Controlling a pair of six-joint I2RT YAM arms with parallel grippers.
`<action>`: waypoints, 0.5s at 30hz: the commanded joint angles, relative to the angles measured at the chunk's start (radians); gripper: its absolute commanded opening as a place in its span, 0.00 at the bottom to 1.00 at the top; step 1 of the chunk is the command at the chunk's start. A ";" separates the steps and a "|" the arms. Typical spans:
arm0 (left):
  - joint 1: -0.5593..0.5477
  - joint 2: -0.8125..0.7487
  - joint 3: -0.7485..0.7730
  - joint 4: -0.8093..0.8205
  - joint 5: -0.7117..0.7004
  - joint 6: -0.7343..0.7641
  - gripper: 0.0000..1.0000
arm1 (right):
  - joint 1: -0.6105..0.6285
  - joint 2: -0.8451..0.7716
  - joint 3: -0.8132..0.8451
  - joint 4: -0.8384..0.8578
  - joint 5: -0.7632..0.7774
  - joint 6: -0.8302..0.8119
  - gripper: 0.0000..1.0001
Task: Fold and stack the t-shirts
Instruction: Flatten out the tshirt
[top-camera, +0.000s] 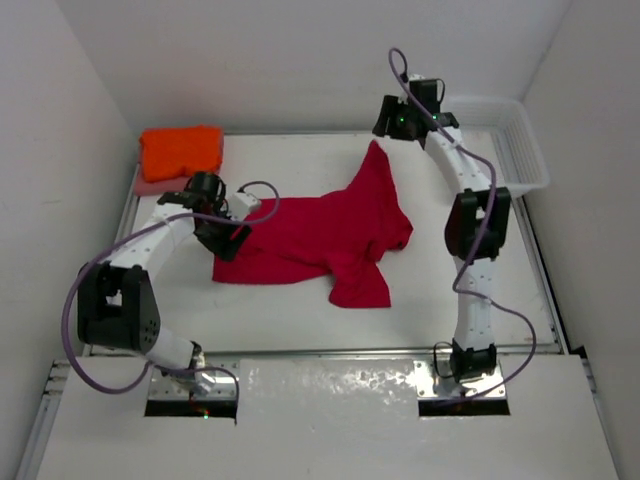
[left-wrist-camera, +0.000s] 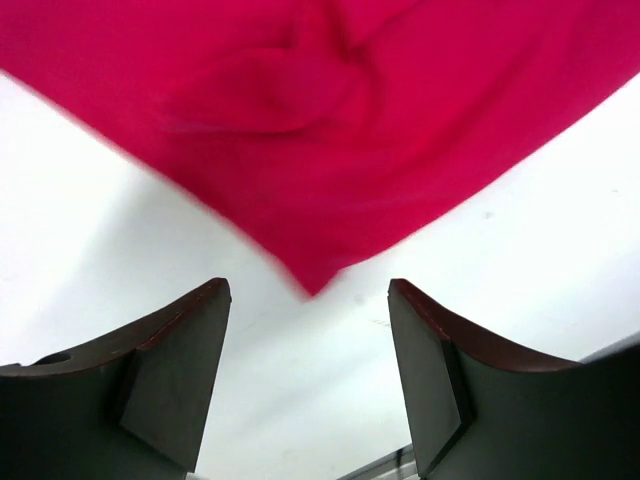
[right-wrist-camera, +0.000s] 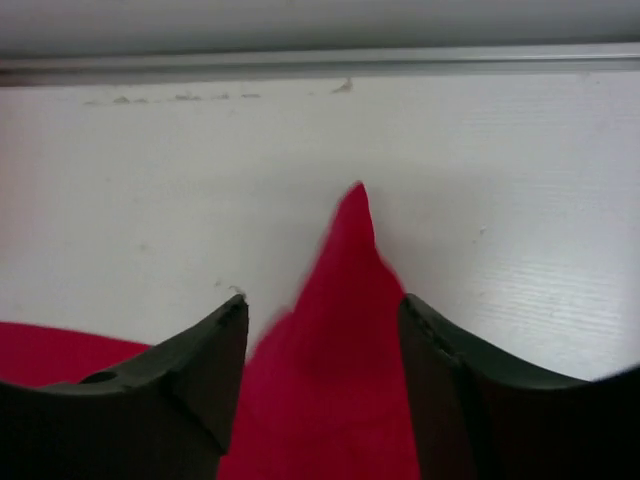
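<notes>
At far left the orange t-shirt (top-camera: 180, 150) lies folded on the pink t-shirt (top-camera: 148, 186). My left gripper (left-wrist-camera: 309, 292), jaws spread, faces a corner of the crimson t-shirt (top-camera: 320, 235) at mid-table. The right gripper (right-wrist-camera: 322, 305), spread too, straddles its far tip. Next, I think, both must pinch and pull it flat.

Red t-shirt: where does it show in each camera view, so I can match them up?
Top external: the red t-shirt lies spread mid-table, between the two arms.
Left wrist: it fills the upper picture, one corner pointing down toward the open left gripper.
Right wrist: a pointed corner lies between the fingers of the open right gripper.
Shared landmark: the white table under the shirt.
</notes>
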 joint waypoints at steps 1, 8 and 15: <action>0.065 -0.038 0.127 -0.021 -0.017 0.054 0.63 | -0.009 0.131 0.278 -0.329 0.032 -0.046 0.61; -0.010 0.040 0.098 0.194 -0.100 -0.039 0.59 | 0.009 -0.380 -0.359 -0.120 0.118 -0.107 0.75; -0.041 0.175 0.012 0.447 -0.278 0.086 0.51 | 0.043 -0.680 -0.908 -0.090 -0.049 -0.081 0.67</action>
